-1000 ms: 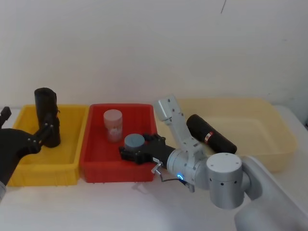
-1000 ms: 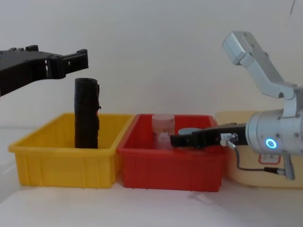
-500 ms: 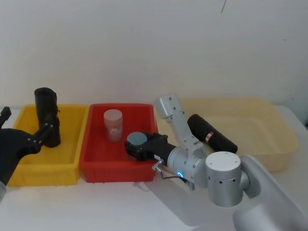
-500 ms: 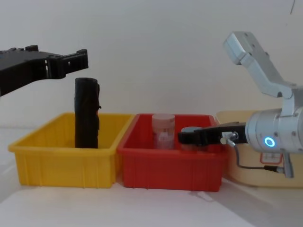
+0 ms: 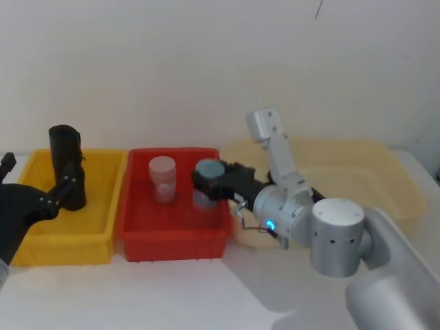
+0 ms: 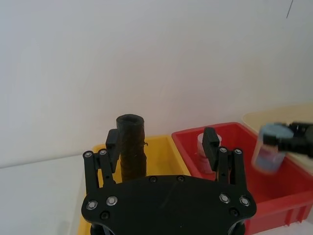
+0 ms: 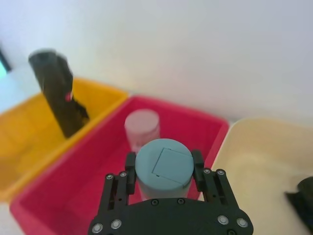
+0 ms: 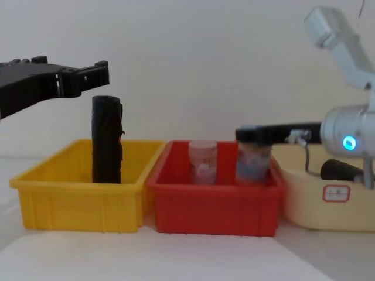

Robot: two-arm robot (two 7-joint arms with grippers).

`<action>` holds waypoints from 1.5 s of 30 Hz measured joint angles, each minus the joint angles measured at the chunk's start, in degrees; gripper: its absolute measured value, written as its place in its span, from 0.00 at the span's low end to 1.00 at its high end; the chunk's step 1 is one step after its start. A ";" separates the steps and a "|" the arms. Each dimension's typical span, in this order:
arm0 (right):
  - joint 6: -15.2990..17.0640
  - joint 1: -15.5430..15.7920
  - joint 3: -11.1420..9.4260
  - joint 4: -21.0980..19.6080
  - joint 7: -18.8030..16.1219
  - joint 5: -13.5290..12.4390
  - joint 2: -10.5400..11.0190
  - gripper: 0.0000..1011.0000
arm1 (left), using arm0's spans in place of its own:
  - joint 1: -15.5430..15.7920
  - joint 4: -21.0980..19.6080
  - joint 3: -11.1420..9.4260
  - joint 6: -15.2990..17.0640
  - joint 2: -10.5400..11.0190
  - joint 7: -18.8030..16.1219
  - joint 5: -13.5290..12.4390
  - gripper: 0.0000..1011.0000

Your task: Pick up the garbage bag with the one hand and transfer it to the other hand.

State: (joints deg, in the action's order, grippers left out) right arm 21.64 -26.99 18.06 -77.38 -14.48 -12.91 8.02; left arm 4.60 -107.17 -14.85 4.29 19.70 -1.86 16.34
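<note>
The garbage bag (image 8: 341, 170), a black roll, lies in the beige bin (image 8: 310, 202) and also shows at the right wrist view's edge (image 7: 304, 196). My right gripper (image 5: 208, 180), on its silver wrist with a blue light, is shut on a grey-lidded jar (image 8: 253, 163) held above the red bin (image 5: 172, 240), near its beige-bin side. My left gripper (image 8: 88, 76) hovers open, higher than a second black roll (image 8: 106, 140) with a small side flap. That roll stands upright in the yellow bin (image 5: 103, 206).
A translucent jar with a pale pink lid (image 5: 162, 179) stands in the red bin. The three bins sit side by side against a white wall, with bare white table in front of them.
My right gripper has lifted the grey-lidded jar up out of the red bin and carried it toward the beige bin. The left arm has not moved.
</note>
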 joint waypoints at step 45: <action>-4.51 -1.10 -11.96 0.52 7.18 0.14 3.45 0.99 | 0.00 0.00 0.00 0.00 0.00 0.00 0.00 0.99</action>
State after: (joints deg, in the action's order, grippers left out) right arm 17.14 -28.09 6.10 -76.86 -7.30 -12.78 11.46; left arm 4.60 -107.17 -14.85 4.29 19.69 -1.86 16.34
